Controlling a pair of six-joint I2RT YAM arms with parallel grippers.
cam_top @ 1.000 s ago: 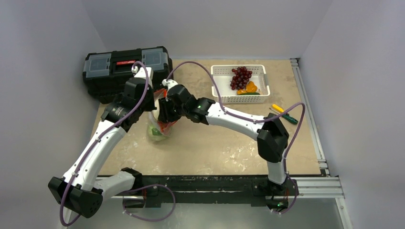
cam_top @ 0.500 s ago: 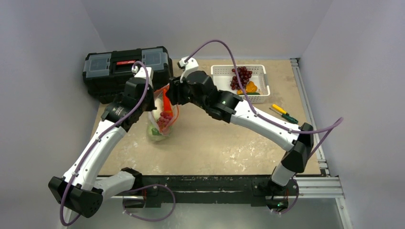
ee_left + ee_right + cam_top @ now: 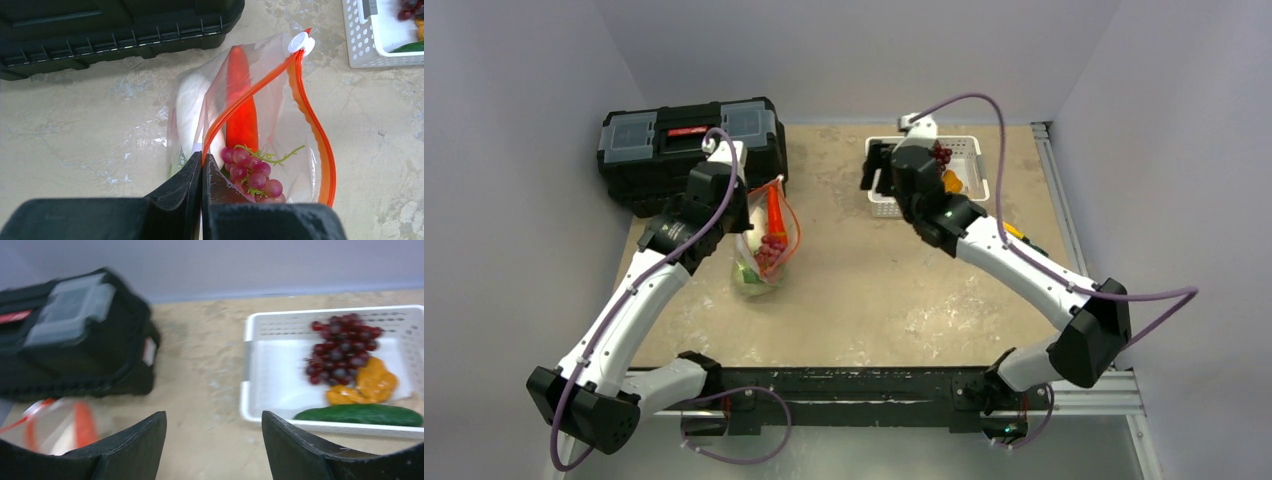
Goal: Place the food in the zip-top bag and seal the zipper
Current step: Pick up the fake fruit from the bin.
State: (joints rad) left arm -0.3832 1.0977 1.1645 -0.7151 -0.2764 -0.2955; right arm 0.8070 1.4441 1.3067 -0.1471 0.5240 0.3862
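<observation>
The clear zip-top bag (image 3: 764,250) stands open left of centre. My left gripper (image 3: 202,161) is shut on the near edge of its mouth. The orange-red zipper (image 3: 322,150) loops wide, its white slider (image 3: 300,43) at the far end. Food in the bag: an orange carrot (image 3: 241,100), a purple-red grape bunch (image 3: 252,172) and a white bulb (image 3: 190,110). My right gripper (image 3: 213,416) is open and empty, hovering by the left end of the white basket (image 3: 245,390). In that basket lie more grapes (image 3: 340,352), an orange piece (image 3: 370,385) and a long green piece (image 3: 357,415).
A black toolbox (image 3: 689,140) sits at the back left, just behind the bag. Two screwdrivers (image 3: 1019,238) lie right of the basket (image 3: 927,207), near the table's right rail. Bare tabletop separates the bag from the basket.
My right gripper has withdrawn from the bag's mouth, swung right to the basket and opened. A grape bunch now rests in the bag. The left gripper has kept its hold.
</observation>
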